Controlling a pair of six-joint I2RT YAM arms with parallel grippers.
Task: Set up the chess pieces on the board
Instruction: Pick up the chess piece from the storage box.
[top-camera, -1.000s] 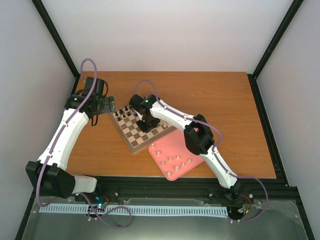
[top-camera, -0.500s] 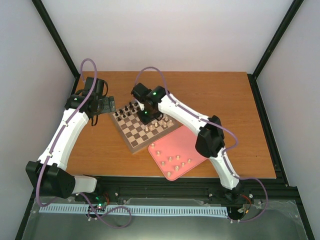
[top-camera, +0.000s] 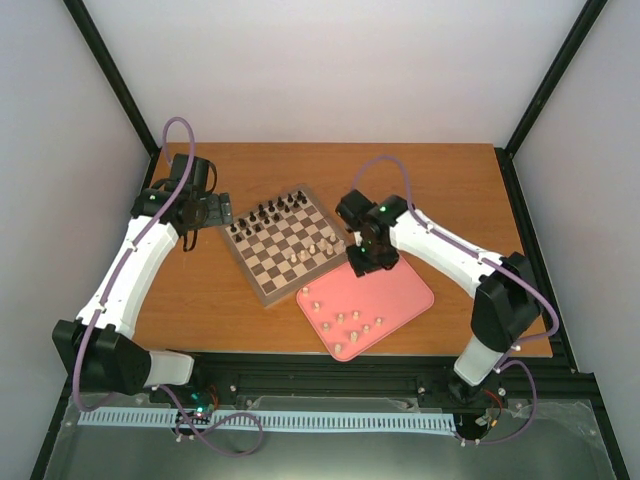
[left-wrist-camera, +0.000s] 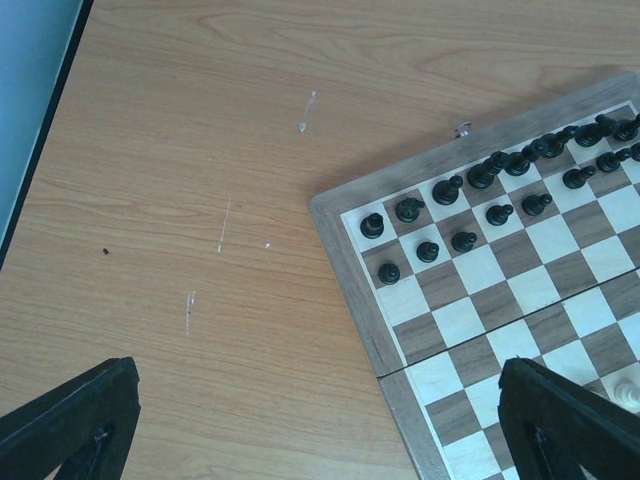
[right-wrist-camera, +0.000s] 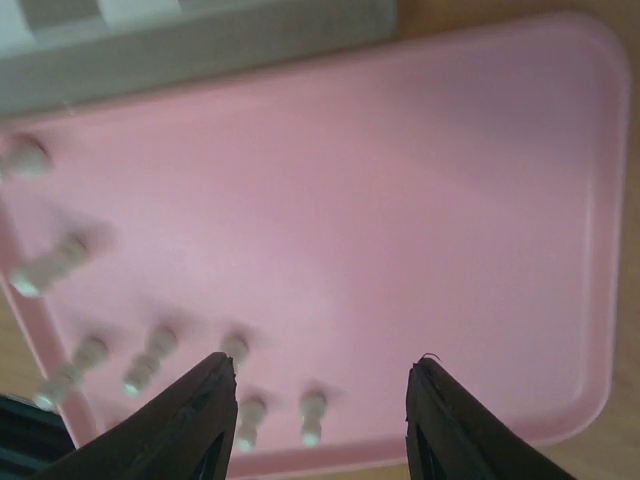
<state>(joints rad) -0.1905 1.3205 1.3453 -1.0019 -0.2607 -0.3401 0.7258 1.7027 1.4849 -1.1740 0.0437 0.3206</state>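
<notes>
The board (top-camera: 262, 290) lies at an angle at mid-table. It also shows in the left wrist view (left-wrist-camera: 470, 320). A few cream chess pieces (top-camera: 318, 247) stand on its near right squares, and one shows in the left wrist view (left-wrist-camera: 627, 392). Several more cream pieces (top-camera: 345, 322) lie on the pink tray (top-camera: 400, 290), blurred in the right wrist view (right-wrist-camera: 313, 412). My right gripper (top-camera: 362, 262) hovers over the tray's upper left part, open and empty (right-wrist-camera: 320, 400). My left gripper (top-camera: 218, 212) is wide open and empty above the board's left corner (left-wrist-camera: 320, 430).
Dark pieces (top-camera: 270, 215) fill the board's far two rows and show in the left wrist view (left-wrist-camera: 480, 190). The pink tray (right-wrist-camera: 400, 200) touches the board's near right edge. Bare wooden table (top-camera: 450, 190) lies to the right and behind. Black frame posts stand at the corners.
My right arm has swung right, from over the board's middle to above the pink tray, with the gripper empty. The left arm has not moved.
</notes>
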